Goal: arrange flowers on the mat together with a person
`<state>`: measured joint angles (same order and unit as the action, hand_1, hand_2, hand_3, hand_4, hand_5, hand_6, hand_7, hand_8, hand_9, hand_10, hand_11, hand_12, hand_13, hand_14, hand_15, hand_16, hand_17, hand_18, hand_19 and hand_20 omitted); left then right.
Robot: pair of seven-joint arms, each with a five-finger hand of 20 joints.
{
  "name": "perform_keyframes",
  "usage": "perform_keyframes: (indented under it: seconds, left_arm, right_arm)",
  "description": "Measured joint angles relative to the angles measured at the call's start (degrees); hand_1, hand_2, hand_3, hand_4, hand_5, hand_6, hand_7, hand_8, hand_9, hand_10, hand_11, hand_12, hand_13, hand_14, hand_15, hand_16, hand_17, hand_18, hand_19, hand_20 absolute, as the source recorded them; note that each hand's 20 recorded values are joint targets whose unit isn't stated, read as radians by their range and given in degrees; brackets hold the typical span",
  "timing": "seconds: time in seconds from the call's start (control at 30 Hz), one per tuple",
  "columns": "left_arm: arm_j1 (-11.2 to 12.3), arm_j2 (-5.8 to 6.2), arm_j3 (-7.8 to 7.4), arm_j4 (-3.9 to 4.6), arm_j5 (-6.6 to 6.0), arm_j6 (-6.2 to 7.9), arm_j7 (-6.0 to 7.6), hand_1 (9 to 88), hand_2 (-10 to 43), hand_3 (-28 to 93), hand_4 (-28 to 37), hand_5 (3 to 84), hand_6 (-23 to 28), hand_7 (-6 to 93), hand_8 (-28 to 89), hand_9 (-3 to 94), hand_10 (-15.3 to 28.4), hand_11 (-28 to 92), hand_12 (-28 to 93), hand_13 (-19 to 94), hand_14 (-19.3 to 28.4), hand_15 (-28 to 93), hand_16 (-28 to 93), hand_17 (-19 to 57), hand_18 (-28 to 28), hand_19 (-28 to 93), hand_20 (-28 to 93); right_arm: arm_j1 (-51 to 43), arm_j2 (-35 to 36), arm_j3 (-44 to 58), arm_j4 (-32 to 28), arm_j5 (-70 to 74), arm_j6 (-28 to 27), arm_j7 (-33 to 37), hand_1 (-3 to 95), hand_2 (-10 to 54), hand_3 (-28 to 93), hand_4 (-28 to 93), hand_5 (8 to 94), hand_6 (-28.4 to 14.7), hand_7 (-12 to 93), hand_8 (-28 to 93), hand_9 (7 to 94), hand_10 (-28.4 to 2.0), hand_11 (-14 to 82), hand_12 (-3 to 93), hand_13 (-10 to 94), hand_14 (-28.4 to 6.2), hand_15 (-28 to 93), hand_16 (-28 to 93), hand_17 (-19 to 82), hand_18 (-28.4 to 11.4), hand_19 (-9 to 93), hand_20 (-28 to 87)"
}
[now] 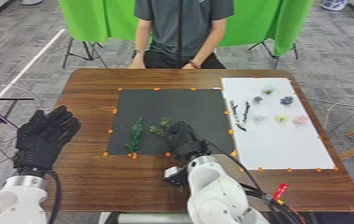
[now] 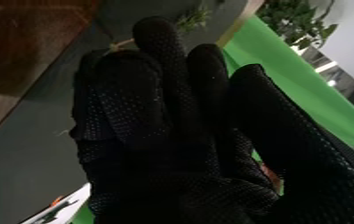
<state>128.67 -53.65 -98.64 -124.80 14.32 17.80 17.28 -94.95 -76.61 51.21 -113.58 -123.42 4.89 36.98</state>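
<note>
Through the camera I saw two sprigs (image 1: pixel 136 135) side by side on the mat (image 1: pixel 169 102). On the sheet (image 1: pixel 284 150) to its right, twigs (image 1: pixel 245 112) lay left of the flower heads (image 1: pixel 286 100).

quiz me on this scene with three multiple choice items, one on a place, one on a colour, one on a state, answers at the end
1. Where are the green sprigs?
A on the floor
B on the mat
C on a chair

2. What colour is the sheet under the twigs?
A red
B green
C white

3. How is the left hand?
A open
B curled round a sprig
C clenched in a fist

Answers:
1 B, they lie on its dark surface.
2 C, the twigs stand out dark against white.
3 A, its fingers are extended and hold nothing.
</note>
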Motion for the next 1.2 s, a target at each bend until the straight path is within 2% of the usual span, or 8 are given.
perform_keyframes:
  seconds: [0.1,0.2,0.33,0.4,0.47,0.6,0.67,1.2]
  left_arm:
    - [0.0,0.00,-0.03,0.00,-0.05,0.00,0.02,32.4,10.1,73,-26.3,57.2,8.7,23.2,-8,53.8,16.6,27,20,43,18.3,51,3,0.1,19.1,42,28]
    - [0.2,-0.09,-0.14,-0.04,-0.12,0.00,0.14,32.3,10.1,73,-26.3,57.2,8.7,23.1,-8,53.8,16.6,27,20,43,18.3,51,3,0.1,19.1,42,28]
    - [0.9,-0.14,-0.71,-0.13,-0.28,-0.01,0.45,32.3,10.1,73,-26.3,57.1,8.6,23.3,-8,53.9,16.4,27,20,43,18.3,51,3,0.1,19.1,42,28]
    - [1.2,-0.15,-0.83,-0.13,-0.36,-0.01,0.62,32.3,10.1,73,-26.3,57.1,8.6,23.3,-8,53.9,16.4,27,20,43,18.2,51,3,0.1,19.1,42,28]
    - [1.3,-0.22,-0.84,-0.13,-0.37,-0.05,0.62,32.3,10.1,73,-26.3,57.0,8.6,23.4,-8,53.9,16.4,27,20,43,18.3,52,3,0.1,19.0,42,28]
    - [1.3,-0.42,-0.84,-0.13,-0.37,-0.05,0.60,32.3,10.1,73,-26.4,57.0,8.6,23.4,-8,53.8,16.4,27,20,43,18.3,52,3,0.1,19.0,42,28]
    - [1.3,-0.50,-0.84,-0.13,-0.37,-0.05,0.59,32.3,10.1,73,-26.4,57.1,8.7,23.3,-8,53.7,16.6,27,20,43,18.3,52,3,0.1,19.0,42,28]
    - [0.7,-0.49,-0.01,-0.01,-0.40,-0.04,0.48,32.3,10.1,73,-26.4,57.1,8.7,23.2,-8,53.8,16.5,27,20,43,18.2,51,3,0.0,19.0,42,28]
  right_arm:
    - [-0.3,0.0,0.0,0.0,0.0,-0.2,0.0,40.9,14.6,74,-23,57.9,-7.9,67,18,78.7,-19.5,27.3,20.4,74,-14.1,67,33,40,-27.2,93,11]
    - [-0.5,0.2,-0.1,0.0,0.1,1.1,0.1,41.0,14.8,74,-23,57.2,-8.5,68,18,77.0,-19.7,27.2,20.6,73,-14.6,68,33,39,-26.8,93,12]
    - [-0.3,0.8,0.1,0.5,-1.5,9.7,-0.5,41.3,15.0,73,-24,56.6,-8.6,67,18,75.7,-20.0,24.8,19.3,72,-14.8,68,33,38,-26.7,93,12]
    - [-0.3,0.8,1.5,0.6,-2.4,11.0,-0.5,41.4,15.0,73,-24,56.6,-8.6,67,18,75.2,-20.1,24.2,19.0,72,-14.8,67,32,37,-26.7,92,12]
    - [-0.1,0.6,3.4,0.7,-2.7,8.9,-0.1,41.5,15.0,73,-24,56.4,-8.6,67,18,75.0,-20.2,23.3,18.5,72,-14.8,67,32,37,-26.6,92,11]
    - [0.4,0.5,5.2,0.7,-3.3,-2.9,0.9,42.0,14.9,72,-24,56.5,-8.5,67,18,75.1,-20.3,20.1,16.3,72,-14.7,67,31,38,-26.4,92,11]
    - [0.4,0.5,5.0,0.7,-3.3,-6.1,1.0,42.2,15.0,72,-24,56.6,-8.5,67,18,74.9,-20.2,19.3,15.8,72,-14.5,66,31,38,-26.4,92,11]
    - [-1.0,-1.0,2.5,0.7,-3.0,-6.0,0.6,42.1,15.1,72,-23,56.8,-8.4,66,18,73.0,-20.2,16.7,14.0,74,-14.1,62,29,38,-26.3,91,9]
